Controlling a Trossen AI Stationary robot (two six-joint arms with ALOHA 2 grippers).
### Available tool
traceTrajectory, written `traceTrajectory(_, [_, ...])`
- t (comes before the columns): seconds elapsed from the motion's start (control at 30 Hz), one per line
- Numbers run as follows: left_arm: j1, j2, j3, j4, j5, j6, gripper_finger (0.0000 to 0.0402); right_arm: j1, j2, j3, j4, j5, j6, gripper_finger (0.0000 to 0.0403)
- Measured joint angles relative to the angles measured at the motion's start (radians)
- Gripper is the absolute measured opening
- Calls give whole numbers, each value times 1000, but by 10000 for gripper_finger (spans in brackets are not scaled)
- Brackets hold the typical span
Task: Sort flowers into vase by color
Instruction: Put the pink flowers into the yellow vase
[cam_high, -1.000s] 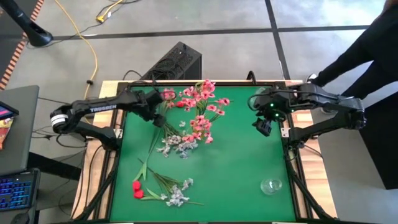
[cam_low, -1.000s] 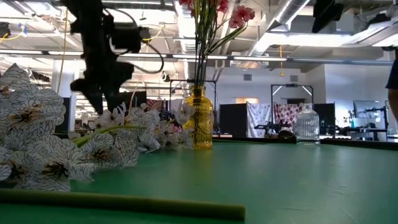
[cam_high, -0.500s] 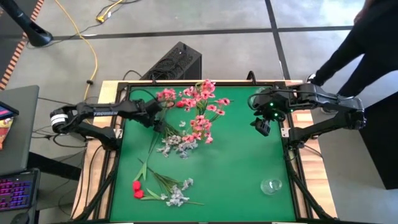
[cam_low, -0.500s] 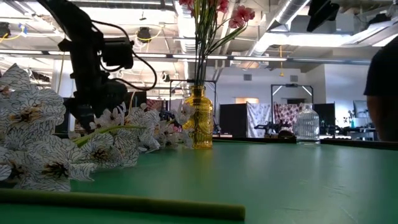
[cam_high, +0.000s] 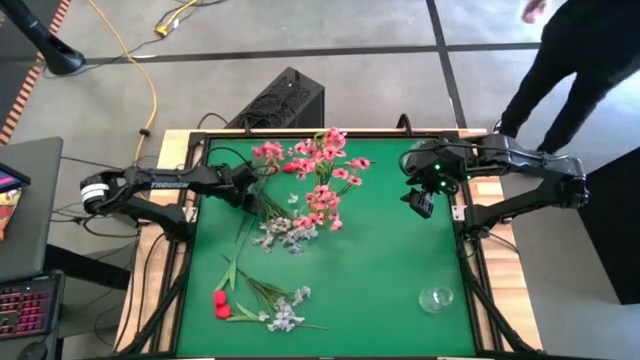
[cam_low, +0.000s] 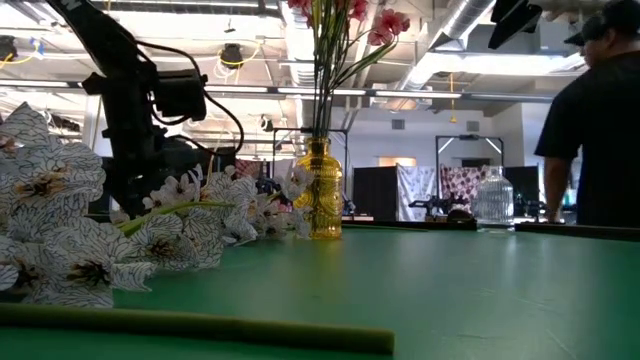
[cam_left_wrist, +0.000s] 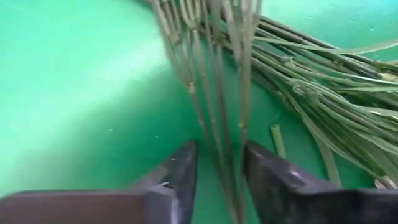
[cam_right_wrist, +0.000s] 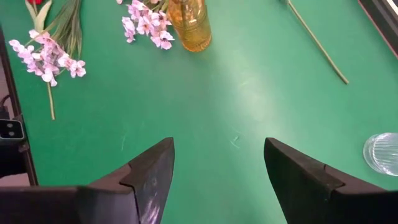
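High view: the left gripper (cam_high: 250, 193) is being held low over the stems of the flowers (cam_high: 300, 215), whose long axes are running diagonally across the green table (cam_high: 390, 270). The right gripper (cam_high: 420, 203) is being held open above the table's right side.

Low view: pink sprays are being held upright in the yellow vase (cam_low: 321, 190).

Left wrist view: thin stems (cam_left_wrist: 219, 93) are being enclosed between the fingers (cam_left_wrist: 180, 171), lengthwise to them; a firm grip cannot be told.
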Motion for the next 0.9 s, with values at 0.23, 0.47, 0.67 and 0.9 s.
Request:
traceTrajectory(0.23, [0,2,5,30,3,25,9,0,0,0,3,0,0,276])
traceTrajectory(0.47, [0,-66,55,-46,83,33,2,0,0,0,2,-3,6,276])
traceTrajectory(0.67, [8,-222,185,-208,-37,68,1,0,0,0,2,-3,7,276])
traceTrajectory(0.9, [20,-424,295,-36,-99,88,0,0,0,0,20,-3,7,276])
